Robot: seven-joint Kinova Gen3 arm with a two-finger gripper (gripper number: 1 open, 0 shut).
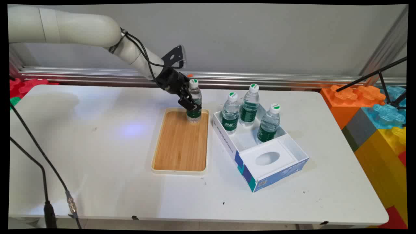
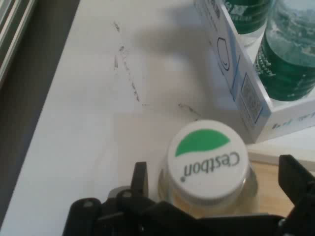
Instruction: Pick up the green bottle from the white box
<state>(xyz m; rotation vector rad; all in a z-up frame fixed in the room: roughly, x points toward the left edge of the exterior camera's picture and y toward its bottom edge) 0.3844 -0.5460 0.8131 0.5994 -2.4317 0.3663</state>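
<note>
The white arm (image 1: pixel 81 31) comes in from the upper left of the frame and slopes down toward the middle, with black cables (image 1: pixel 143 48) looping along it. Its black gripper (image 1: pixel 191 105) sits just above centre, tilted down to the right, and its two fingers are open around a water bottle (image 1: pixel 194 102), one on each side of the body. In the hand view the fingers (image 2: pixel 140 179) stand either side of the bottle with its cap right between them.

Count-wise: four bottles total. One is between the open fingers, standing upright at the far right corner of a wooden tray (image 1: pixel 180 143), bottom touching the wood. The other three bottles (image 1: pixel 248 105) stand upright in the far end of an open white-and-blue cardboard box (image 1: pixel 260 172), right of the tray. One tray, one box.

The bottle between the fingers is clear plastic with a dark green label round the lower half and a white cap (image 2: pixel 206 160) with a green swoosh, lettered "Cestbon". All of it sits on a white table (image 1: pixel 97 162), with bright toy blocks (image 1: pixel 373 113) at the right edge.
</note>
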